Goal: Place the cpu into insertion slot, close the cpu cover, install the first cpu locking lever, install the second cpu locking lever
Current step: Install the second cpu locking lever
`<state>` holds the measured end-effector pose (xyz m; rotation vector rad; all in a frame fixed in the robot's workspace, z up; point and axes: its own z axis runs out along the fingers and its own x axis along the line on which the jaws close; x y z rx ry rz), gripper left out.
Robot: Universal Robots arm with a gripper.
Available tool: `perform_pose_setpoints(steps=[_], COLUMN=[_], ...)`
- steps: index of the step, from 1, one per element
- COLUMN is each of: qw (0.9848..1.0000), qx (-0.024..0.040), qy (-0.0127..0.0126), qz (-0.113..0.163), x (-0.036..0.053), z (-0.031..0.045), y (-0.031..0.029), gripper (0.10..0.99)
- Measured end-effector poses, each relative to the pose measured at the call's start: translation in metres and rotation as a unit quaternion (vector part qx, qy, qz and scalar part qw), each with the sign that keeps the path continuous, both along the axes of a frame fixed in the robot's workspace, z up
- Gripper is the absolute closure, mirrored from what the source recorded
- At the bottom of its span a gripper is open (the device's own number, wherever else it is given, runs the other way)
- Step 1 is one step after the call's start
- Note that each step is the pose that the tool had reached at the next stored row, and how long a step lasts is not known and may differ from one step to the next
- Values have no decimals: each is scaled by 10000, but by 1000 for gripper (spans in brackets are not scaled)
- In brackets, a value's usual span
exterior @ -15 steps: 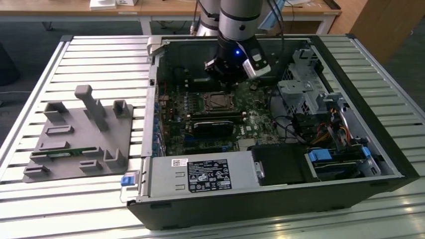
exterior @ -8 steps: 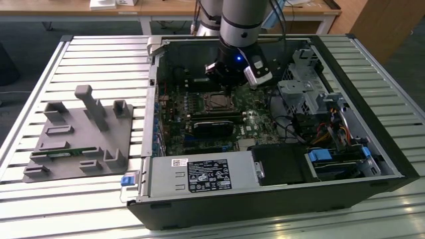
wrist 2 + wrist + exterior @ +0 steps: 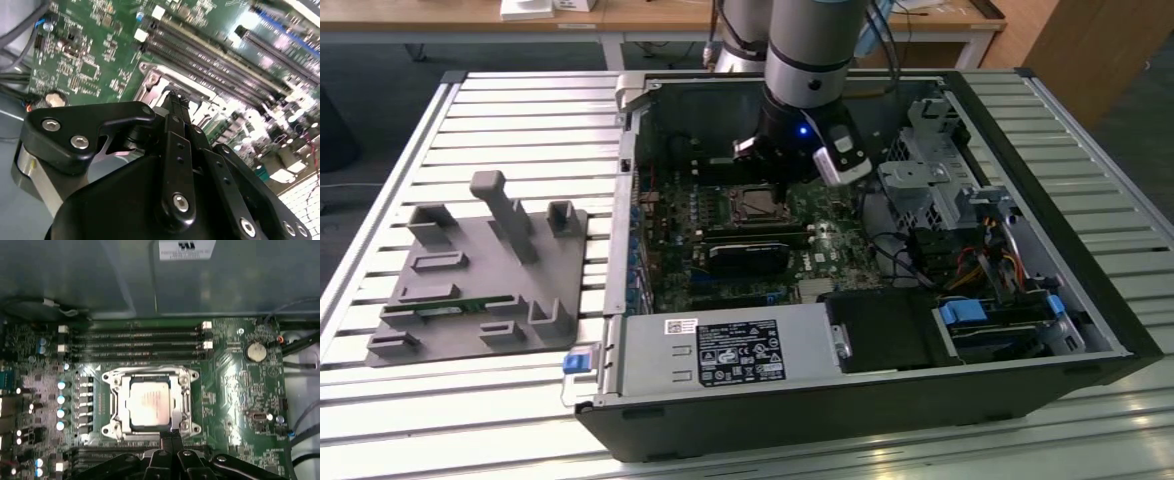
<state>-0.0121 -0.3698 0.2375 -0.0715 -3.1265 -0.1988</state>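
The cpu (image 3: 149,405) sits in the insertion slot (image 3: 116,407) with the cpu cover (image 3: 185,400) lying over it, mid-motherboard (image 3: 240,390). The claw (image 3: 171,437), fingers together, empty, touches the cover's near edge. Judged step: installing the first locking lever, which calls for hooking it down.

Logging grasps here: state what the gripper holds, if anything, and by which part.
Nothing visibly held. The gripper has its tips together at the edge of the cpu cover, with the cpu seated in the insertion slot.
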Motion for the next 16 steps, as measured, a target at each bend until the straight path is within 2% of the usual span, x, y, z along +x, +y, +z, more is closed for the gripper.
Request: perform_pose_setpoints(steps=[5,16], qw=[10000,10000], qx=[1,1], qy=[3,4], qz=[-1,0], x=[-18,-347], z=[-7,-18], y=[-67,-120], gripper=[976,976])
